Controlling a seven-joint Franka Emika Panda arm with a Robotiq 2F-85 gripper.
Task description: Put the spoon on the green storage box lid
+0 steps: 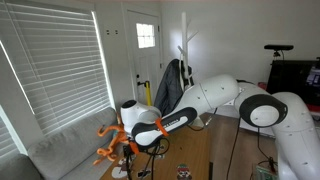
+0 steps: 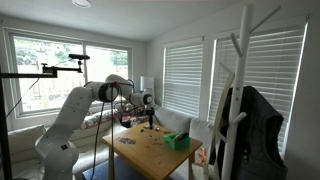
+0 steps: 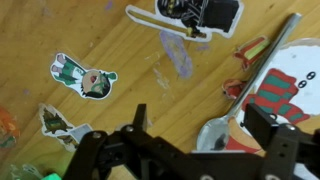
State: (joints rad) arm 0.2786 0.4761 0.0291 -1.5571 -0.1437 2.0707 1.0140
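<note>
Over the wooden table (image 2: 140, 150) at centre frame, the arm (image 2: 85, 100) is hovering, its gripper (image 3: 185, 148) gaping empty. The green storage box lid (image 2: 178, 141) is waiting right of centre. The spoon (image 3: 218, 132) is lying ungrasped on the table at lower right of the wrist view, so grasping and placing are both pending.

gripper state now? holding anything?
Gripper: open, holding nothing. The spoon lies below it, between the spread jaws, not gripped.

The silver spoon (image 3: 218, 133) lies flat, bowl between the jaws, handle slanting away; the green storage box lid (image 2: 178, 141) seemingly sits level, outside the jaws.
</note>
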